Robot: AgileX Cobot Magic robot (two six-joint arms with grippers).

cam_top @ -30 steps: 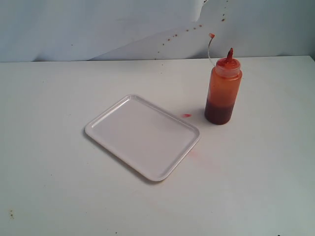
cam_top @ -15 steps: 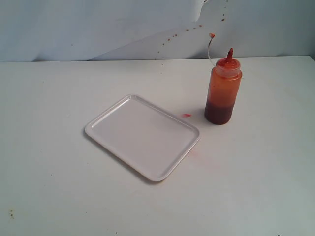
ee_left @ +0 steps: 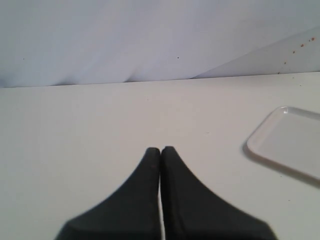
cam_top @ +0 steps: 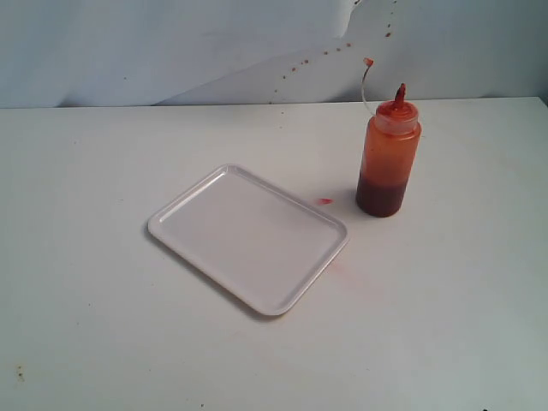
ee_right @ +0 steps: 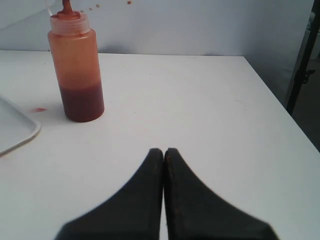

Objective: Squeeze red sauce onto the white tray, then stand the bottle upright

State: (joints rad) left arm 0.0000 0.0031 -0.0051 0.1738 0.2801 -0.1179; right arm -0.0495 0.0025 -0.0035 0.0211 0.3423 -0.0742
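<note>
The white tray point(cam_top: 248, 235) lies flat and askew in the middle of the table, its surface plain white. To its right the bottle point(cam_top: 388, 158) stands upright, orange-red and translucent, with red sauce as a darker layer at its base and its tethered cap hanging off the nozzle. Neither gripper shows in the exterior view. My left gripper point(ee_left: 160, 149) is shut and empty over bare table, with the tray's corner point(ee_left: 290, 142) off to one side. Also shut and empty, my right gripper point(ee_right: 164, 150) is some way short of the bottle point(ee_right: 76, 70), over bare table.
A tiny red smear point(cam_top: 324, 201) marks the table between tray and bottle, and a faint pink stain point(cam_top: 336, 267) sits by the tray's right corner. The table's edge point(ee_right: 280, 100) drops off beyond the right gripper. A pale backdrop with brown specks point(cam_top: 300, 64) rises behind.
</note>
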